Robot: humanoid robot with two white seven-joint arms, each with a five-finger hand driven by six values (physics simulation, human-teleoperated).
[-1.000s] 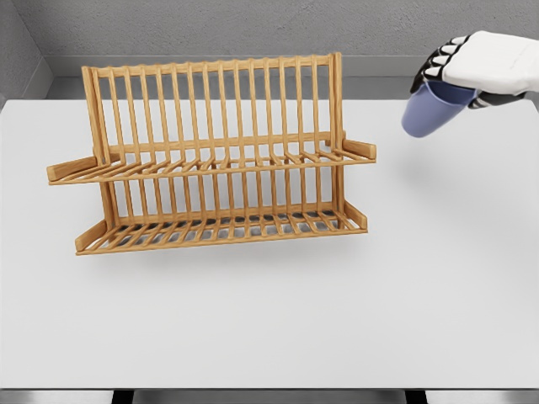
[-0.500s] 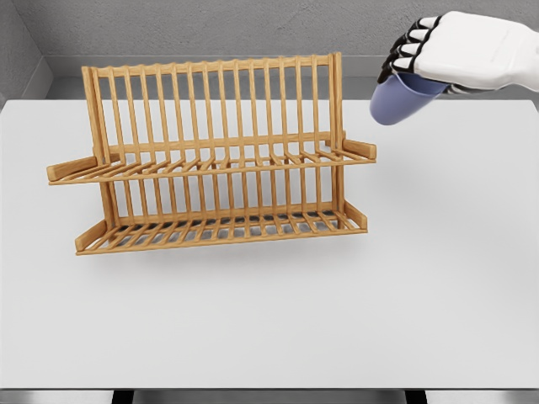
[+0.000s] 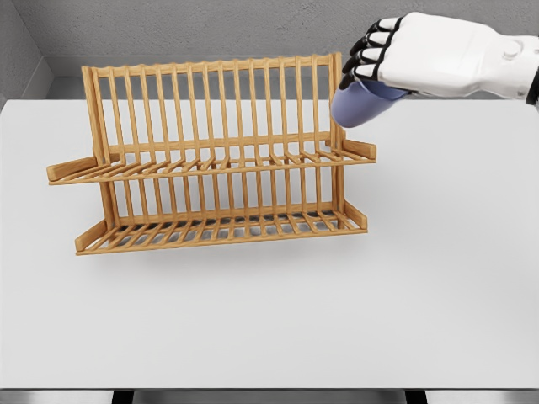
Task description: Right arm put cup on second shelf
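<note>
A blue cup (image 3: 358, 104) hangs tilted in the air, with my right hand (image 3: 396, 59) shut on it from above. The cup sits just over the right end of the wooden dish rack (image 3: 210, 160), level with the top of its upright right post. The rack has an upper shelf (image 3: 210, 167) and a lower shelf (image 3: 219, 229), both made of slats and both bare. My right arm comes in from the upper right edge. The cup's mouth is hidden under my palm.
The rack stands on a white table (image 3: 421, 278). A grey wall (image 3: 253, 25) runs behind the table's far edge.
My right hand has carried the cup leftward and slightly up, from well right of the rack to just above its right end.
</note>
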